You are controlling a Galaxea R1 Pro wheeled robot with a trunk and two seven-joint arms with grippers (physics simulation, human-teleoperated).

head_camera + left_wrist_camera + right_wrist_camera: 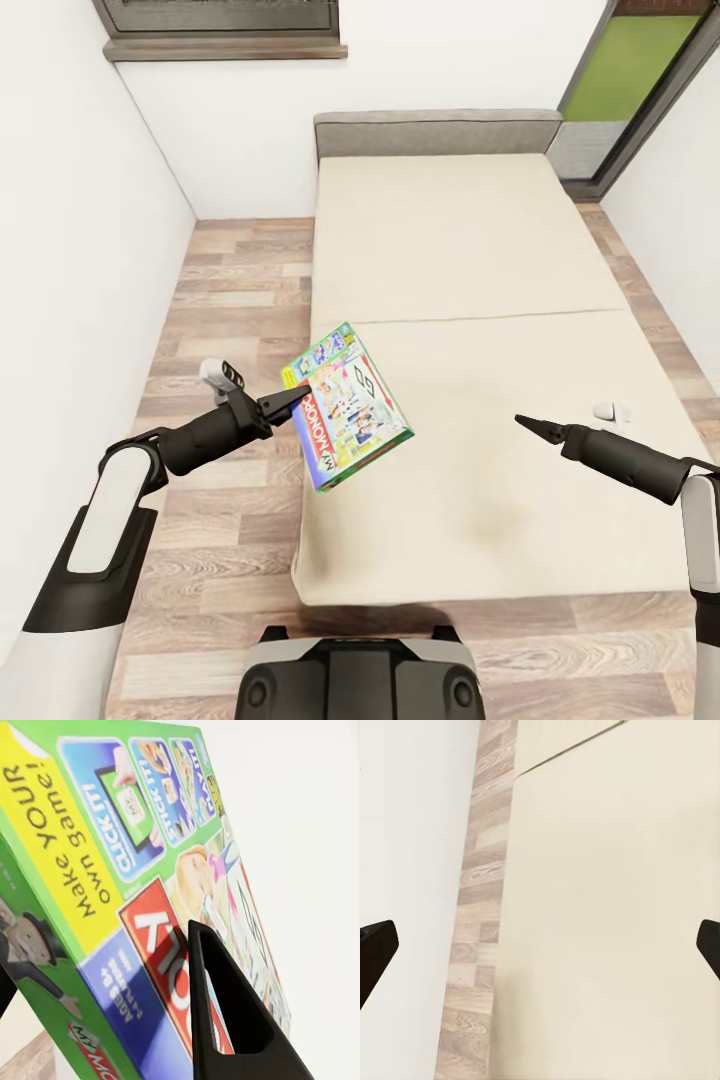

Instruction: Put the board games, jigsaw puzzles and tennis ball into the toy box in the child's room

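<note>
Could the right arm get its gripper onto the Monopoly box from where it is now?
Probably yes. The right gripper hovers open over bare mattress of the bed, nothing lying between it and the Monopoly box. The left gripper already holds that box at its near edge.

Both arms: white upper shells, black forearm sleeves, black joints. Left gripper point(292, 398): flat black tapered fingers point(232, 1020), wedge-shaped up close. Small light-grey camera module point(222, 376) on the left wrist, two dark lenses. Right gripper point(532, 427): black pointed tip; white module point(611, 411) at its 1 o'clock. Base point(362, 673): light-grey shell, black trim, round dark ports.
</note>
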